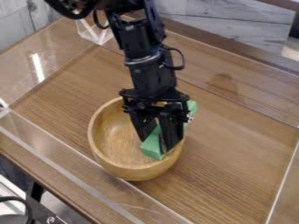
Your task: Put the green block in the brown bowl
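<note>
The brown bowl (117,140) sits on the wooden table near the front. My gripper (162,140) reaches straight down into its right side and is shut on the green block (153,147). The block stands tilted between the black fingers, its lower end inside the bowl near the right wall and its upper end showing by the rim at the right. Whether the block touches the bowl's floor is hidden by the fingers.
A clear plastic wall (70,188) runs along the front and left of the wooden table (233,122). The black arm (138,44) rises from the bowl toward the back left. A pale wall lies at the back right.
</note>
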`<action>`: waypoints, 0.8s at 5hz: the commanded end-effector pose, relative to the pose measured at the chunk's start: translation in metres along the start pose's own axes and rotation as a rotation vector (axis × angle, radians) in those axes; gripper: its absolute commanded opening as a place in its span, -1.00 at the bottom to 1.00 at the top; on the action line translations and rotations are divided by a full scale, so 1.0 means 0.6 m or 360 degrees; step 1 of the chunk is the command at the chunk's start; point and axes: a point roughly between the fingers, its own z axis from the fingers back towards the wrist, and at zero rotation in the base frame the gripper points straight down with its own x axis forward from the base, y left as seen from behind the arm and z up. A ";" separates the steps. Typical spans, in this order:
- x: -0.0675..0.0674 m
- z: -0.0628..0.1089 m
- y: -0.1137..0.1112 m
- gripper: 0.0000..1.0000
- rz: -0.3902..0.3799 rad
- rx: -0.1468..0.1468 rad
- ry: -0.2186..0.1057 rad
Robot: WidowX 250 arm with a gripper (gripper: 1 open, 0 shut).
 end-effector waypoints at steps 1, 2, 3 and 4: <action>0.016 0.017 0.000 -1.00 -0.0011 0.0006 -0.0068; 0.016 0.016 0.001 -1.00 -0.0010 0.0000 -0.0066; 0.017 0.016 0.002 -1.00 -0.0008 -0.0006 -0.0064; 0.019 0.015 0.003 -1.00 -0.0008 -0.0011 -0.0063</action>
